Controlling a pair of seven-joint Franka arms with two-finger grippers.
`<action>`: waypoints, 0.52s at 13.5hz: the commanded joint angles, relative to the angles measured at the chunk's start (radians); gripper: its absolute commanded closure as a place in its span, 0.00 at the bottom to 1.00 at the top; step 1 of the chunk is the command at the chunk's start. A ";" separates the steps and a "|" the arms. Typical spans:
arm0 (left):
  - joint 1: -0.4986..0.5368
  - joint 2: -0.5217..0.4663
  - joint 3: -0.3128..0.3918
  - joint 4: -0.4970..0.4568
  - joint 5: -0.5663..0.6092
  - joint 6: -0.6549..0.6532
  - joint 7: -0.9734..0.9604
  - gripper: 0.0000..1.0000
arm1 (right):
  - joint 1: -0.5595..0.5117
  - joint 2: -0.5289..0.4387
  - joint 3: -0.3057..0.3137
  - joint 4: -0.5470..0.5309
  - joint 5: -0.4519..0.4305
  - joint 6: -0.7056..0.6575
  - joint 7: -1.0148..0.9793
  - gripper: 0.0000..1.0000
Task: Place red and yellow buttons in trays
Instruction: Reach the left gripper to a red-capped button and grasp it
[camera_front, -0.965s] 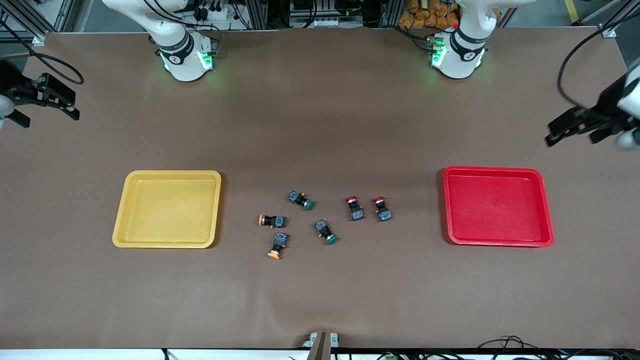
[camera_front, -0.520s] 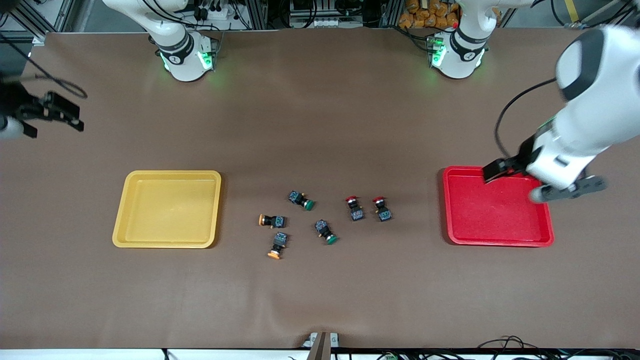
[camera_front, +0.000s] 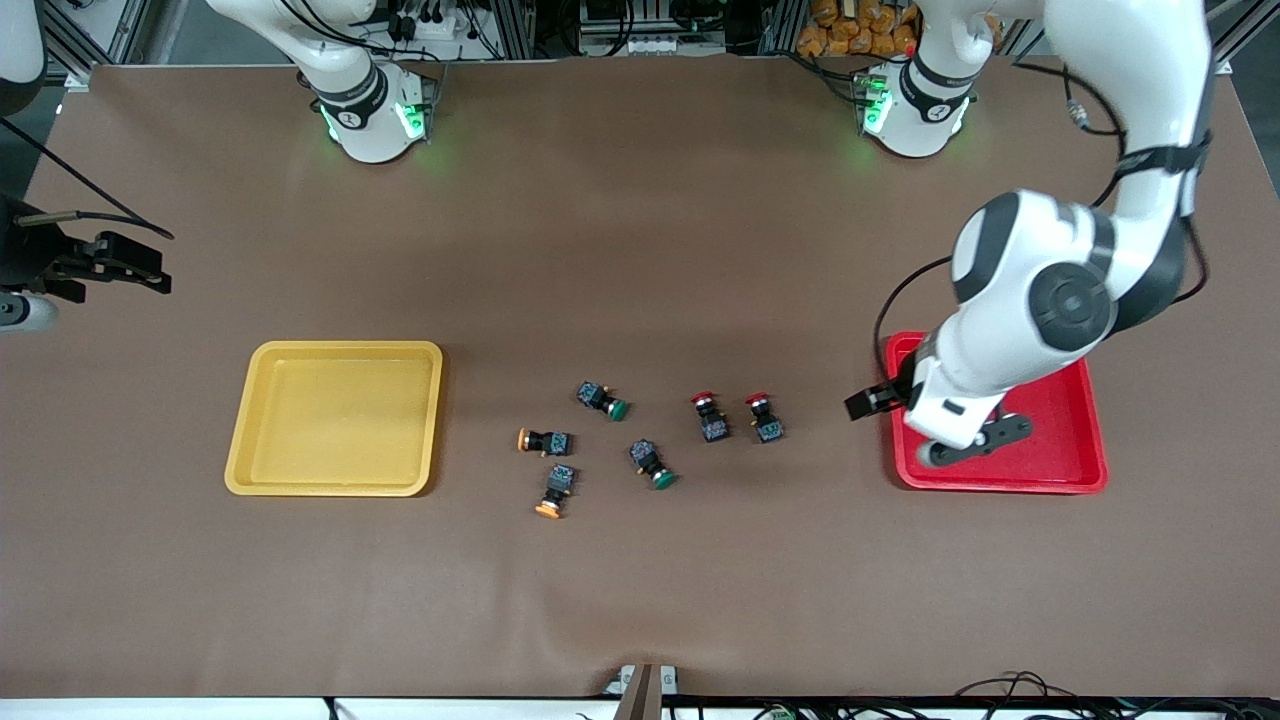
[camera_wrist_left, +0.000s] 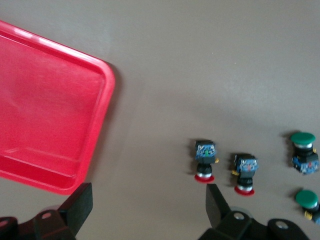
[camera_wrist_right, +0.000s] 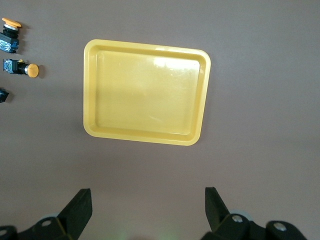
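Two red buttons (camera_front: 708, 415) (camera_front: 765, 417) lie side by side mid-table, and two yellow buttons (camera_front: 545, 440) (camera_front: 555, 490) lie closer to the yellow tray (camera_front: 335, 418). The red tray (camera_front: 1050, 470) sits toward the left arm's end. My left gripper (camera_front: 880, 400) hangs open over that tray's edge on the buttons' side. Its wrist view shows the left gripper (camera_wrist_left: 148, 210) over bare table, between the red tray (camera_wrist_left: 45, 110) and the red buttons (camera_wrist_left: 205, 162) (camera_wrist_left: 245, 172). My right gripper (camera_front: 150, 270) is open over the table's edge at the right arm's end. Its wrist view shows the right gripper (camera_wrist_right: 147, 210), the yellow tray (camera_wrist_right: 145, 100) and the yellow buttons (camera_wrist_right: 11, 35) (camera_wrist_right: 20, 67).
Two green-capped switches (camera_front: 603, 399) (camera_front: 652, 464) lie among the buttons, also visible as green-capped switches (camera_wrist_left: 304, 152) (camera_wrist_left: 306, 200) in the left wrist view. Both trays hold nothing. The left arm's white body covers part of the red tray.
The left arm has swung in from the left arm's end of the table, across the red tray toward the buttons. The right gripper has shifted only slightly. No button has moved.
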 joint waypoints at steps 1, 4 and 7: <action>-0.019 0.063 0.001 0.023 -0.002 0.054 -0.058 0.00 | -0.013 0.017 0.011 0.030 0.020 -0.009 -0.002 0.00; -0.050 0.131 0.001 0.023 -0.007 0.117 -0.124 0.00 | -0.022 0.017 0.009 0.038 0.056 -0.017 0.013 0.00; -0.072 0.180 0.001 0.023 -0.009 0.163 -0.155 0.00 | -0.053 0.017 0.008 0.038 0.162 -0.018 0.178 0.00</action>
